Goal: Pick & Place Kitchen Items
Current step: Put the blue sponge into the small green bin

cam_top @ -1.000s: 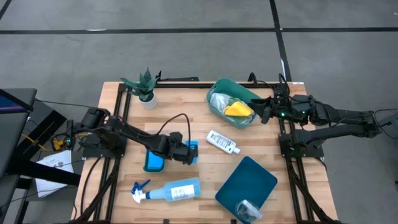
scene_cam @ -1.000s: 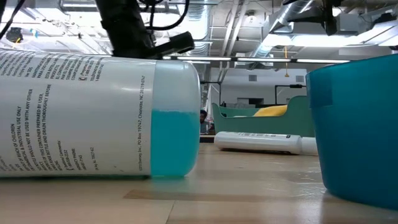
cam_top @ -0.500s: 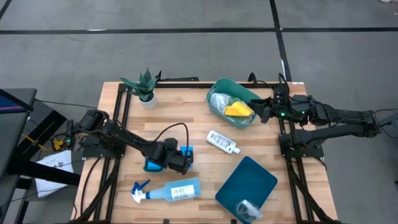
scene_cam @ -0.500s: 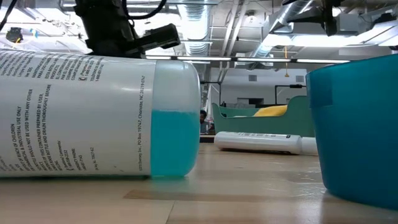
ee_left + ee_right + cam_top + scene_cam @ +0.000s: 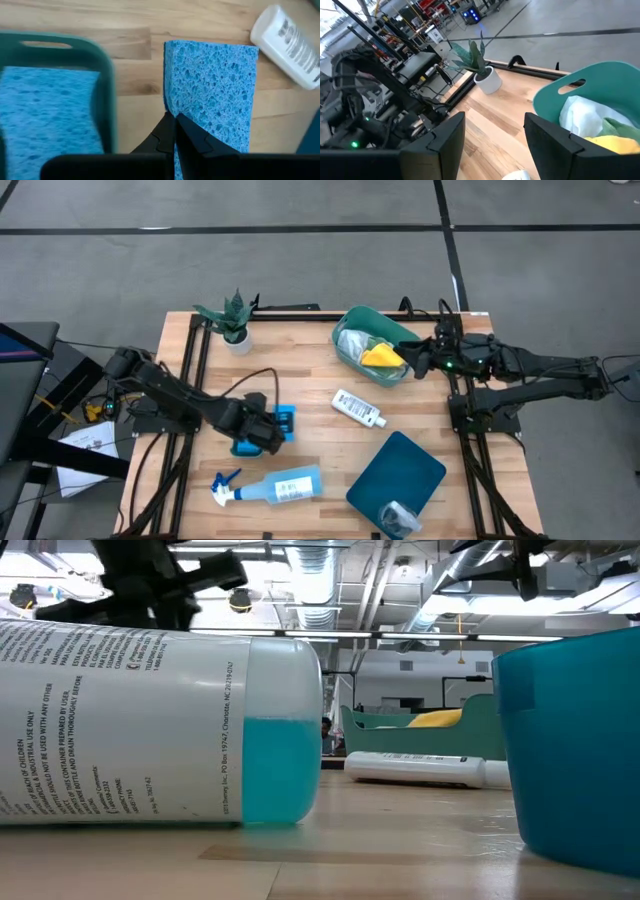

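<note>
My left gripper (image 5: 273,426) is over the table's left half, shut on a blue sponge (image 5: 286,420); the left wrist view shows the sponge (image 5: 210,90) beyond the fingers. Beside it a small teal-rimmed tray (image 5: 107,95) holds a second blue sponge (image 5: 50,110). My right gripper (image 5: 410,358) stands open and empty next to the teal tub (image 5: 375,345), which holds a white cloth (image 5: 580,117) and a yellow cloth (image 5: 383,357). A white bottle (image 5: 358,408) and a spray bottle (image 5: 270,485) lie on their sides on the wood. My left gripper pinches the sponge between its two fingers at one long edge (image 5: 169,107), near its middle. The fingers slant down from the table's left side. The sponge sticks out ahead of them toward the right and appears lifted off the wood.
A potted plant (image 5: 233,320) stands at the far left. A dark teal lid (image 5: 397,475) lies at the near right with a crinkled silver cup (image 5: 400,518) at its near end. In the low view the spray bottle (image 5: 150,730) fills the left foreground.
My left gripper has carried the blue sponge toward the table's left edge and a little upward, staying shut on it. The sponge now sits closer to the tray with the second sponge.
</note>
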Tool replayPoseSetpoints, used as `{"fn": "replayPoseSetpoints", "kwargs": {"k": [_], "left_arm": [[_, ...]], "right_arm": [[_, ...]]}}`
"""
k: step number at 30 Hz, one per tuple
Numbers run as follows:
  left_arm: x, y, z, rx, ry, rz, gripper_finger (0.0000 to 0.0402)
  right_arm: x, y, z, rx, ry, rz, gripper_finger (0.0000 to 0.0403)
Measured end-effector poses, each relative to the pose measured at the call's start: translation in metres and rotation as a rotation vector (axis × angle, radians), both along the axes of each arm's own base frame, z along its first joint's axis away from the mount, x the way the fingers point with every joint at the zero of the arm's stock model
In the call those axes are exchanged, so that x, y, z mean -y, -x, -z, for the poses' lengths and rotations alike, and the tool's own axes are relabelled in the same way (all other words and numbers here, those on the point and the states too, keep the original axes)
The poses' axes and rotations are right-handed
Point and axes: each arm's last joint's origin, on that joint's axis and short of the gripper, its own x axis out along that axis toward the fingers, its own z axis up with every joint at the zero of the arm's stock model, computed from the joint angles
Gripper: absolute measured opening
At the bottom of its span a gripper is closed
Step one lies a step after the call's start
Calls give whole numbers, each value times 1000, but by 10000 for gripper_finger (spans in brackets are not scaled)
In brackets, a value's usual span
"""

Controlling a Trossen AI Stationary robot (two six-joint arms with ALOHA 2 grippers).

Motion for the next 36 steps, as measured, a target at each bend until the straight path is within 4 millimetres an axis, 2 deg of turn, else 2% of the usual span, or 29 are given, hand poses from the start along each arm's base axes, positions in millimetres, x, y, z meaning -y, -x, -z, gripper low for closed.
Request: {"fn": "replayPoseSetpoints", "kwargs": {"k": [8,15,23,36], "left_arm": [[-3,45,-2,57,47,-24,0],[-3,70,-2,54,63,-28,0],[-1,83,-5,29,60,-20,0],[8,91,-4,-8,81,4,0]], "right_arm": [[0,-3,1,-7,-6,-1,195],[0,-4,2,-12,-7,-2,195],[0,-4,2,-12,-13,4,195],[0,-4,3,-15,-13,8,195]]}}
